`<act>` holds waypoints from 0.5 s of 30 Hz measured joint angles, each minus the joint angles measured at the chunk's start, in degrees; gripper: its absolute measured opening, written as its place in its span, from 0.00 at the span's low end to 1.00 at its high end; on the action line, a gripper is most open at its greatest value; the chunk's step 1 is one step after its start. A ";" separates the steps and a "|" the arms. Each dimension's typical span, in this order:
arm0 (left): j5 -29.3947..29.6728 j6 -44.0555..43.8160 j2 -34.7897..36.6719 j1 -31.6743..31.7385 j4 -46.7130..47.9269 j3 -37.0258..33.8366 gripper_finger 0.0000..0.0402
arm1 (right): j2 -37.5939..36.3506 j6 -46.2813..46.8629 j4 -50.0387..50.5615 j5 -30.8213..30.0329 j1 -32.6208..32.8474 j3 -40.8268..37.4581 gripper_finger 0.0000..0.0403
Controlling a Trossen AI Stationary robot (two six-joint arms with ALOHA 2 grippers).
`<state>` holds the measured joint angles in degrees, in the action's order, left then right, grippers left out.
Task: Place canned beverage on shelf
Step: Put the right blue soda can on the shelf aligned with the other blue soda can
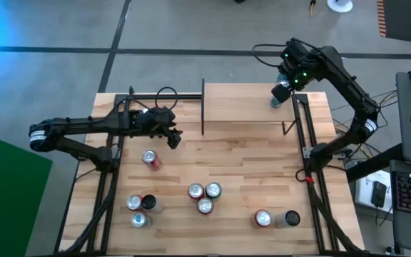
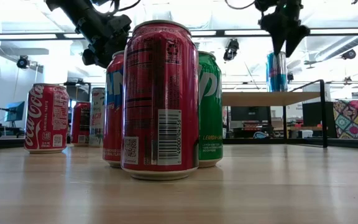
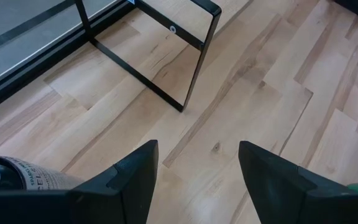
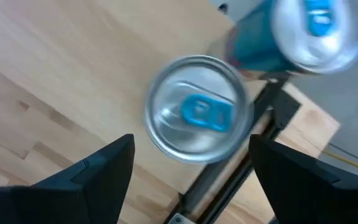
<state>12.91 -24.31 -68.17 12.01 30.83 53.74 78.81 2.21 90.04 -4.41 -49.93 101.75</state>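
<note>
The shelf (image 1: 245,107), a light-wood board on thin black uprights, stands at the table's far middle. A tall blue can (image 2: 276,71) stands upright on the shelf's right end; the high view shows it too (image 1: 275,102). The right wrist view shows a silver can top with a blue tab (image 4: 197,118) and a second, blurred blue can (image 4: 303,31) beside it. My right gripper (image 1: 282,89) hangs open just above the can (image 2: 284,43), its fingers (image 4: 104,168) standing apart on either side. My left gripper (image 1: 173,138) is open and empty over the table, left of the shelf (image 3: 197,168).
Several cans stand on the near half of the table: a group of three (image 1: 204,196), another group at the near left (image 1: 141,207), two at the near right (image 1: 275,218). A red can (image 1: 150,160) stands near my left gripper. The shelf's black upright (image 3: 197,56) stands ahead of it.
</note>
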 joint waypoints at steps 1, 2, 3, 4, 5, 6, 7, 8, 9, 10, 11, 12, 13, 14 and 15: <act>0.00 -0.20 0.00 0.00 0.00 0.00 0.52 | -0.79 0.17 0.01 -0.12 -0.09 0.00 0.76; 0.00 -0.23 0.00 0.00 0.00 0.00 0.52 | -1.64 0.21 0.02 -0.13 -0.21 0.00 0.76; 0.00 -0.23 -0.01 0.00 0.00 0.00 0.52 | -2.53 0.25 0.01 -0.13 -0.38 0.02 0.77; 0.00 -0.25 0.01 0.00 0.00 0.00 0.52 | -3.37 0.25 0.00 -0.13 -0.44 0.02 0.77; 0.00 -0.25 0.01 0.00 0.00 0.00 0.52 | -4.28 0.34 -0.04 -0.15 -0.44 0.02 0.77; 0.00 -0.25 -0.01 0.00 -0.04 0.00 0.52 | -5.25 0.55 -0.08 -0.15 -0.44 0.02 0.77; 0.00 -0.25 -0.01 0.00 -0.12 0.00 0.52 | -6.23 0.88 -0.09 -0.14 -0.41 0.02 0.78; 0.00 -0.25 0.00 0.00 -0.35 0.00 0.52 | -7.27 1.14 -0.11 -0.13 -0.37 0.02 0.79; 0.00 -0.25 0.00 0.00 -0.76 0.00 0.52 | -8.43 1.22 -0.40 -0.11 -0.37 0.02 0.80; 0.00 -0.23 0.00 0.00 -1.19 0.00 0.52 | -9.64 1.21 -1.01 0.03 -0.37 0.02 0.82; 0.00 -0.22 0.01 0.00 -1.65 0.00 0.52 | -10.94 1.26 -1.91 0.77 -0.37 0.02 0.83; 0.00 -0.18 -0.01 0.00 -2.28 0.00 0.52 | -12.29 1.48 -3.21 2.16 -0.37 0.00 0.85; -0.01 -0.13 -0.01 -0.09 -2.91 0.00 0.52 | -13.76 2.38 -5.25 3.82 -0.37 -0.19 0.87; 0.00 -0.10 -0.01 -0.09 -3.33 0.00 0.52 | -15.22 3.21 -7.58 5.92 -0.37 -0.63 0.89; 0.00 0.00 -0.01 -0.09 -3.83 0.00 0.52 | -16.71 4.12 -10.14 8.30 -0.37 -1.21 0.91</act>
<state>12.91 -24.31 -68.18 11.92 27.00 53.74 62.10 6.33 79.90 3.89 -50.30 100.54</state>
